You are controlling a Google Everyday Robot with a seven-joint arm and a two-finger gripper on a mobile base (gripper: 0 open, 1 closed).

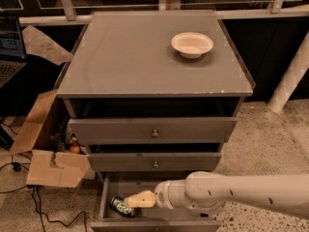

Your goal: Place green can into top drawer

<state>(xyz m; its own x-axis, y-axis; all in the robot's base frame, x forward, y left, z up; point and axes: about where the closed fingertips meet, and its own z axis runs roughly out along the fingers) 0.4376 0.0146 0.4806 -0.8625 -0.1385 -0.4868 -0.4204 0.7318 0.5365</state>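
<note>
So, the green can is lying on its side in the bottom drawer, which is pulled way out, over toward the 9 o'clock side of it. The gripper is down inside that same drawer, with its cream tip right up against the can from the 3 o'clock side. Honestly can't tell how open the gripper is, or whether it has hold of the can at all. The white arm reaches in low from 3 o'clock.

The top drawer is slid out just a bit, with a dark gap above its front, and its little round knob sits dead centre. The middle drawer below it sticks out less.

Up on the cabinet top, a white bowl sits around 1 o'clock. An open cardboard box is on the floor at the cabinet's 9 o'clock.
</note>
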